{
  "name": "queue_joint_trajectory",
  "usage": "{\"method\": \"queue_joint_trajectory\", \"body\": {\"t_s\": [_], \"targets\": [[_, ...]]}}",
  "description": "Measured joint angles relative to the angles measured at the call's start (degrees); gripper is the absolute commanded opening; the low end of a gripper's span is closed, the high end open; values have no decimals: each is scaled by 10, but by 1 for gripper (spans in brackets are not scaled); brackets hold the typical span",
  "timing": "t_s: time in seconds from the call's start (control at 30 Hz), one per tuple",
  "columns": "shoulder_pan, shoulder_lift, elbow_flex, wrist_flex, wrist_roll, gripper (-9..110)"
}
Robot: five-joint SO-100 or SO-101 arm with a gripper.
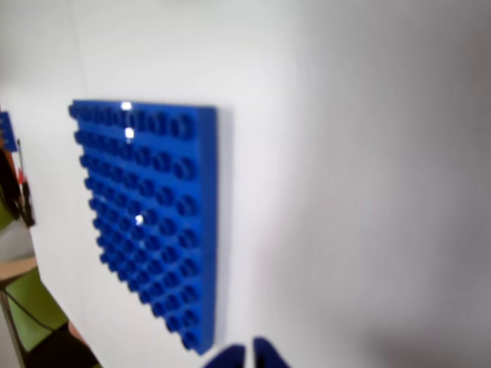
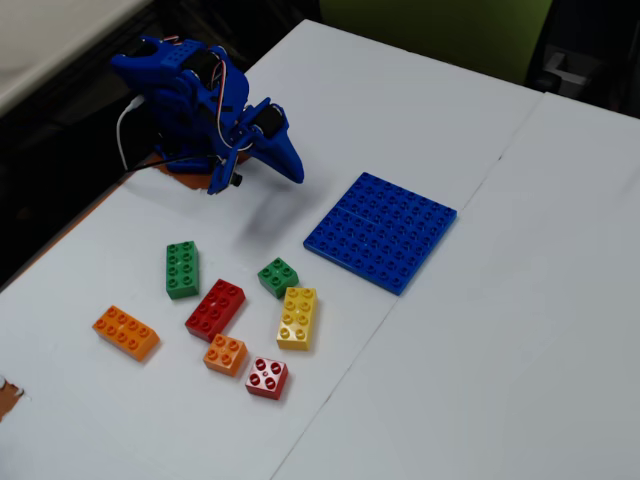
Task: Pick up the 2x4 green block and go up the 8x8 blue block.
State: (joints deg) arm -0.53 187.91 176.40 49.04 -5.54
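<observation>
The 2x4 green block (image 2: pixel 181 269) lies flat on the white table at the left of the fixed view, near the other bricks. It is out of the wrist view. The 8x8 blue block (image 2: pixel 381 231) lies flat right of centre; it also shows in the wrist view (image 1: pixel 149 215). My blue gripper (image 2: pixel 293 168) hangs above the table near the arm's base, up and to the right of the green block and left of the blue plate. In the wrist view its tips (image 1: pixel 247 356) sit almost together at the bottom edge, holding nothing.
Around the green block lie a small green 2x2 brick (image 2: pixel 278 276), a yellow long brick (image 2: pixel 298 317), a red long brick (image 2: pixel 215 309), an orange long brick (image 2: pixel 126 332), an orange 2x2 (image 2: pixel 226 354) and a red 2x2 (image 2: pixel 267 378). The table edge runs along the left.
</observation>
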Motion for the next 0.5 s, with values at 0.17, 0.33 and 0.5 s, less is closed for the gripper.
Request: {"method": "queue_joint_trajectory", "body": {"t_s": [0.17,0.33,0.5], "targets": [[3,0,1,-40,-233,0],[9,0,-6,-37,-536,0],[17,-9,-42,-22,-647,0]]}}
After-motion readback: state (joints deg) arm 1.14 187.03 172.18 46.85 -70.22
